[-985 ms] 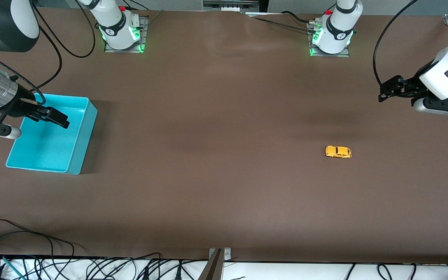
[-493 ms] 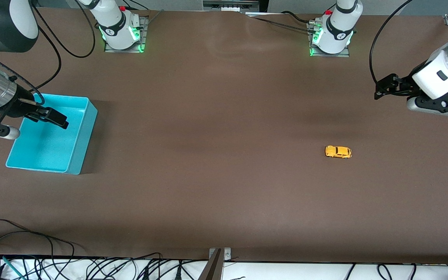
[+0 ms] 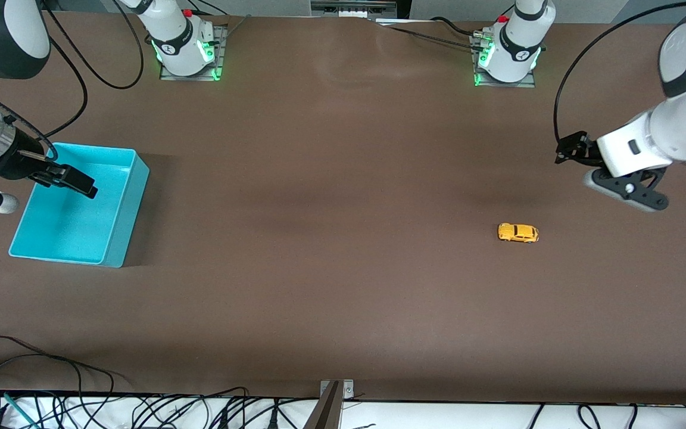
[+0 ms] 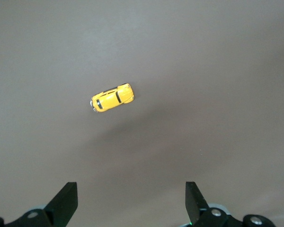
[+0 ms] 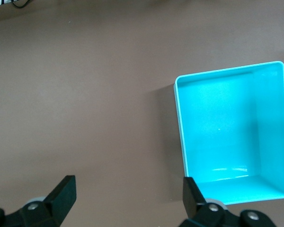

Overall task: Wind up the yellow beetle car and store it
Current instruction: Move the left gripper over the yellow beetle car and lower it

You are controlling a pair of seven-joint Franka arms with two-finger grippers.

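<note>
The yellow beetle car [image 3: 518, 232] stands on its wheels on the brown table, toward the left arm's end. It also shows in the left wrist view [image 4: 112, 97]. My left gripper [image 3: 568, 151] hangs in the air over the table beside the car, open and empty [image 4: 130, 203]. A teal bin [image 3: 131, 202] stands empty at the right arm's end and shows in the right wrist view [image 5: 178, 118]. My right gripper [image 3: 84, 186] hangs open and empty by the bin's edge [image 5: 128, 194].
The arm bases [image 3: 185, 50] [image 3: 507, 56] stand along the table edge farthest from the front camera. Loose cables [image 3: 51, 405] and a metal bracket [image 3: 334, 399] lie at the nearest edge. Bare brown table lies between car and bin.
My left arm has swung in from the table's end toward the car, its wrist turned. My right gripper has drifted slightly toward its end of the table. The car has not moved.
</note>
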